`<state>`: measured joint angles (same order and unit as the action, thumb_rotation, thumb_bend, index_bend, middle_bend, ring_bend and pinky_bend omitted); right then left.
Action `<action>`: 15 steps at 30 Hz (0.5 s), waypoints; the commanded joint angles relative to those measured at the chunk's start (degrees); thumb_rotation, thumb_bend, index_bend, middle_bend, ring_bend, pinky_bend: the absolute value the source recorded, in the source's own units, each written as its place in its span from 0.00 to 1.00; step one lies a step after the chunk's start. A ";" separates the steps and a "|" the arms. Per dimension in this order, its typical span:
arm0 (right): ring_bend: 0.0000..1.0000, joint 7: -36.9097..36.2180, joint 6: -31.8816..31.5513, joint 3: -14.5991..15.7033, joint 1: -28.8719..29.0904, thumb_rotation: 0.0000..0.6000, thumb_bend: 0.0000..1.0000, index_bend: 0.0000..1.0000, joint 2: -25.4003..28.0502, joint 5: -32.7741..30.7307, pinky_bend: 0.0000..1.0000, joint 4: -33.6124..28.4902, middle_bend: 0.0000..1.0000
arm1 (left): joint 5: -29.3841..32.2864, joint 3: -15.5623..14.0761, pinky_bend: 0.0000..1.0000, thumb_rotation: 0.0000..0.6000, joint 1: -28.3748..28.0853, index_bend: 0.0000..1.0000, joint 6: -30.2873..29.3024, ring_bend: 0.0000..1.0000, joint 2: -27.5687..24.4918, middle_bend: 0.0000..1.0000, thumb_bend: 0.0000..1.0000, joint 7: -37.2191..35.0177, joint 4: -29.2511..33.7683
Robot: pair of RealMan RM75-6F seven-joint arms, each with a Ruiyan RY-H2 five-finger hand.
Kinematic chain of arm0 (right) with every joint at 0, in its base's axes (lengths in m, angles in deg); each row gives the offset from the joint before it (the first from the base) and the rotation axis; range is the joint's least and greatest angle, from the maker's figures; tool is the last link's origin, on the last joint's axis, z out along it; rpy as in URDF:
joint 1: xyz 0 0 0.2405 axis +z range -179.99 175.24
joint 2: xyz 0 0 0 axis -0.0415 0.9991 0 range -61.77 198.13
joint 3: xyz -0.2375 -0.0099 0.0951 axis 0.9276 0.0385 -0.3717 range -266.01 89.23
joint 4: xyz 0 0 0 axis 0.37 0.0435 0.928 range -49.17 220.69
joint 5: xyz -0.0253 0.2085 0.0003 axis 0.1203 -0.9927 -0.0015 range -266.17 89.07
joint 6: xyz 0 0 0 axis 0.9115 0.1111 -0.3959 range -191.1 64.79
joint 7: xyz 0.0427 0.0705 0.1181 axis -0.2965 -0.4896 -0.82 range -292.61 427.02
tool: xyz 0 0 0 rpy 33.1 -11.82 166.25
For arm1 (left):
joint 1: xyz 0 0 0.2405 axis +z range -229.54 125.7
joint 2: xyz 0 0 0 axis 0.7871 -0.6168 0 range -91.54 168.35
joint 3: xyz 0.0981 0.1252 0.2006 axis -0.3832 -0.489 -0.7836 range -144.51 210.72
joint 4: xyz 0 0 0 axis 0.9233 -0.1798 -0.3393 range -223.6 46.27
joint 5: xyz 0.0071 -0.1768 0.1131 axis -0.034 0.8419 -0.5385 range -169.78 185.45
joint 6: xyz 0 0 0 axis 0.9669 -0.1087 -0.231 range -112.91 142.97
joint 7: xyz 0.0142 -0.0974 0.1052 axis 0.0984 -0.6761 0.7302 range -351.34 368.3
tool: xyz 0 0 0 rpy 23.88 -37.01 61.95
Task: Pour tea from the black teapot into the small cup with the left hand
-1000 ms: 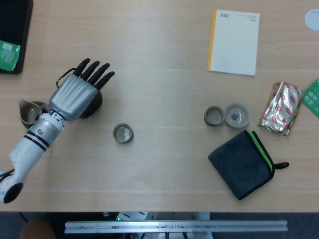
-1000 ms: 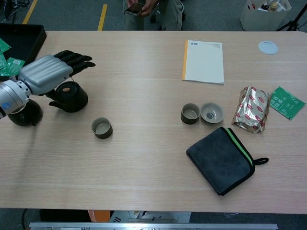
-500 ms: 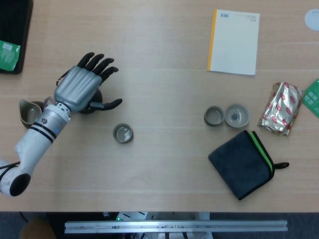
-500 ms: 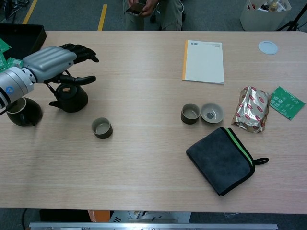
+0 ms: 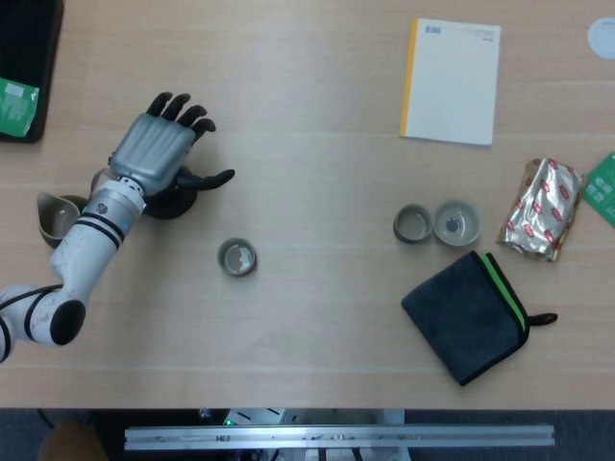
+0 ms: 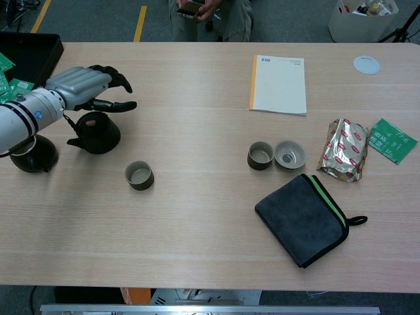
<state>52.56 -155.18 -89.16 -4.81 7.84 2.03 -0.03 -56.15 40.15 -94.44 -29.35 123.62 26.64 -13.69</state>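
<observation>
The black teapot (image 6: 97, 133) stands at the table's left, mostly covered by my hand in the head view (image 5: 179, 200). My left hand (image 5: 154, 149) (image 6: 84, 84) hovers just above and behind it with fingers spread, holding nothing; the thumb reaches out to the right over the pot. A small olive cup (image 5: 236, 257) (image 6: 139, 175) sits empty to the right front of the teapot. My right hand does not show in either view.
A dark pitcher cup (image 6: 29, 154) stands left of the teapot. Two more small cups (image 5: 413, 224) (image 5: 455, 222) sit at centre right, beside a foil packet (image 5: 544, 208), a dark folded cloth (image 5: 468, 318) and a notebook (image 5: 451, 82). A black tray (image 6: 26, 56) lies far left.
My left hand has moved back and slightly down, its fingers closing a little; the teapot, once covered, now shows in the chest view. Nothing else moved.
</observation>
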 commanded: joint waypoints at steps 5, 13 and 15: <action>0.20 -0.08 0.11 -0.06 0.05 1.00 0.05 0.33 -0.01 0.02 0.24 0.08 0.32 | 1.86 -1.10 0.06 0.00 -0.03 0.29 -0.99 0.02 1.33 0.24 0.13 2.78 -3.55; 0.20 0.07 0.30 0.00 0.20 1.00 0.05 0.33 -0.19 0.30 0.24 0.00 0.32 | 1.49 -2.77 0.06 0.00 1.09 0.35 -2.17 0.06 -0.12 0.33 0.13 4.18 -4.47; 0.20 0.14 0.29 0.00 0.20 1.00 0.05 0.33 -0.22 0.35 0.24 -0.03 0.32 | 1.82 -2.97 0.06 0.00 1.28 0.35 -2.03 0.06 -0.50 0.34 0.13 4.35 -4.52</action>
<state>52.71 -154.89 -89.16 -4.61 7.62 2.38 -0.07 -54.42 37.25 -93.22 -31.43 123.20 30.93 -18.19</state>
